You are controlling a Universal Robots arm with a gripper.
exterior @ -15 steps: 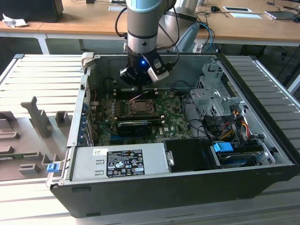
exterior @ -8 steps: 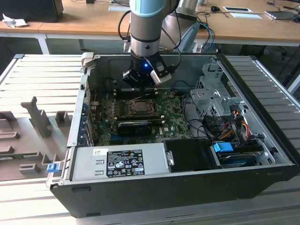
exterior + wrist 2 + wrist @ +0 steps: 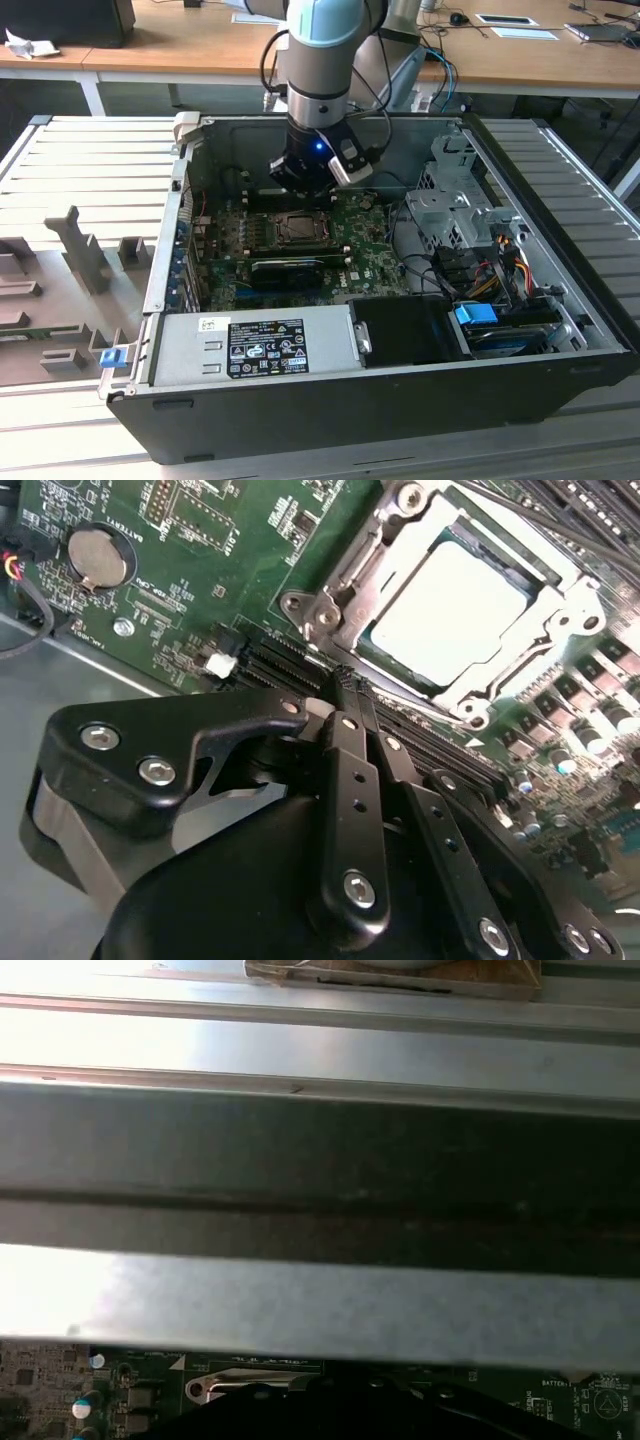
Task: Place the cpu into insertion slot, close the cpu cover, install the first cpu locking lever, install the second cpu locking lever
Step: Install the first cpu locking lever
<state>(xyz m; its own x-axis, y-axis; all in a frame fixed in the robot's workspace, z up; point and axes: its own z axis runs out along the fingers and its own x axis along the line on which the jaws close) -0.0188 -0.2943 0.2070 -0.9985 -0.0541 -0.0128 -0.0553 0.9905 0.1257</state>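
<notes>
The cpu [image 3: 447,610] lies flat in the insertion slot [image 3: 560,605], its pale silver top showing through the window of the cpu cover [image 3: 345,585]. The cover's metal frame rests down around the chip's edges. In the exterior view the insertion slot [image 3: 300,229] sits mid-motherboard inside the open computer case. My gripper [image 3: 303,183] hangs just above the board at the slot's far side. In the second wrist view my gripper [image 3: 343,680] is shut, its black fingers [image 3: 352,742] pressed together with nothing between them, tips beside the slot's edge over black memory slots [image 3: 275,660].
The case walls [image 3: 165,250] ring the green motherboard [image 3: 365,250]. A power supply [image 3: 255,345] fills the case's front, and a drive cage [image 3: 450,205] with cables stands at the exterior view's right. A coin battery [image 3: 92,555] sits on the board. A grey case wall [image 3: 320,1160] spans the first wrist view.
</notes>
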